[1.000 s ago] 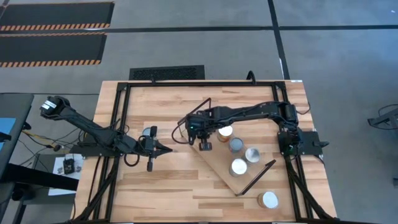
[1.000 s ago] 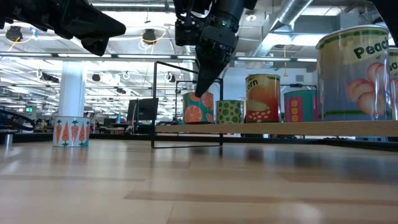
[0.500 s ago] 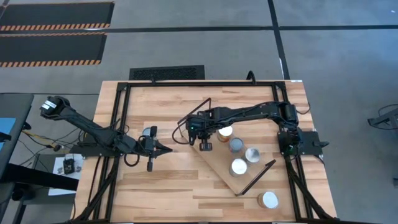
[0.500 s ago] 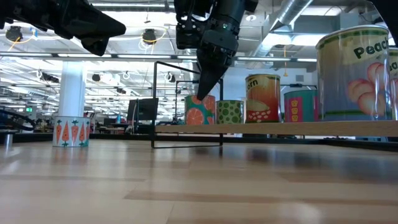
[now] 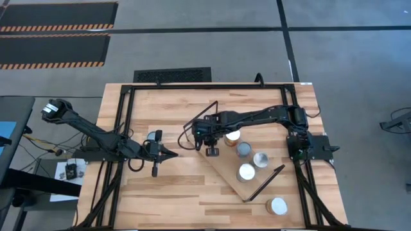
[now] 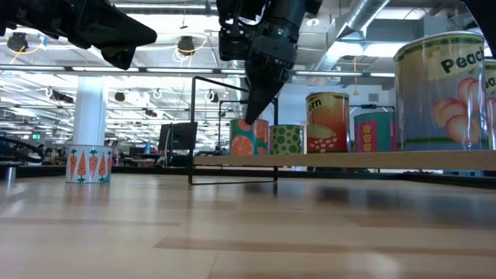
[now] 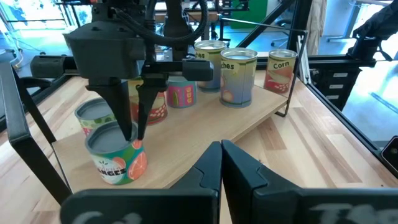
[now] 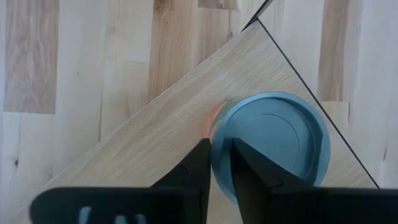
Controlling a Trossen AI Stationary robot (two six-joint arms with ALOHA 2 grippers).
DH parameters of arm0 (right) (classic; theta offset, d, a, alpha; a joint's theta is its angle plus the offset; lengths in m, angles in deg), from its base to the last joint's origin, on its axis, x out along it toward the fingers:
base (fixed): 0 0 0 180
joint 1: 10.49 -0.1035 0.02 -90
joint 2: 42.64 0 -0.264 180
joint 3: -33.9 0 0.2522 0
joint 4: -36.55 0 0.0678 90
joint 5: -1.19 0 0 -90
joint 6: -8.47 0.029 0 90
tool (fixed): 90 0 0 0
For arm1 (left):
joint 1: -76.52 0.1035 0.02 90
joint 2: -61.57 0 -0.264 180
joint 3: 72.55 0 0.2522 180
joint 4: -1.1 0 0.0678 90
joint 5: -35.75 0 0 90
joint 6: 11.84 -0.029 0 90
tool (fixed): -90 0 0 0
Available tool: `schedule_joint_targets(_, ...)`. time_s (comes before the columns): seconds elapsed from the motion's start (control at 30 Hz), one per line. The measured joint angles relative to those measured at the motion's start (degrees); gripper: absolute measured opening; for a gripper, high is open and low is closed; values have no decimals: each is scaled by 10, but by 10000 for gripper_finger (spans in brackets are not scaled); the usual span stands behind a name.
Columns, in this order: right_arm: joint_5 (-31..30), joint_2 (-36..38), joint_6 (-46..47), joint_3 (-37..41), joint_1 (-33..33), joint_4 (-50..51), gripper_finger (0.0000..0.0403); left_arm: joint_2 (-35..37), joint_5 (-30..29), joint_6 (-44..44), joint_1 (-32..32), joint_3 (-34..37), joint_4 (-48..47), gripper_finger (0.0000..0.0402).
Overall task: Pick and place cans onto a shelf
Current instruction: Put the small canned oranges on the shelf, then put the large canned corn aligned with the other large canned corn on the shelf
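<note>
Wooden shelf (image 7: pixel 205 127) end now has the orange can (image 7: pixel 115 154) down — right gripper (image 7: pixel 133 127) fingers slightly apart over its rim, so I'd lift straight up to avoid tipping.

A can (image 8: pixel 273 143) with a pale-blue round top stands on the shelf (image 8: pixel 155 143), near the shelf's black-wired corner. The right gripper (image 8: pixel 221 163) straddles the can's rim, fingers slightly parted, one finger (image 8: pixel 198 163) outside the rim on the side away from that corner.
</note>
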Motion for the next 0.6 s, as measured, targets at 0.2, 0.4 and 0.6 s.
schedule_joint_targets(0.2,-6,-1,4,-19,-5,2,129,0,0,0,0,0,0,0)
schedule_joint_targets(0.4,-39,4,-13,-64,-28,36,164,0,0,0,0,0,0,0)
schedule_joint_targets(0.6,-34,31,0,-82,-74,83,117,0,1,0,0,0,0,0)
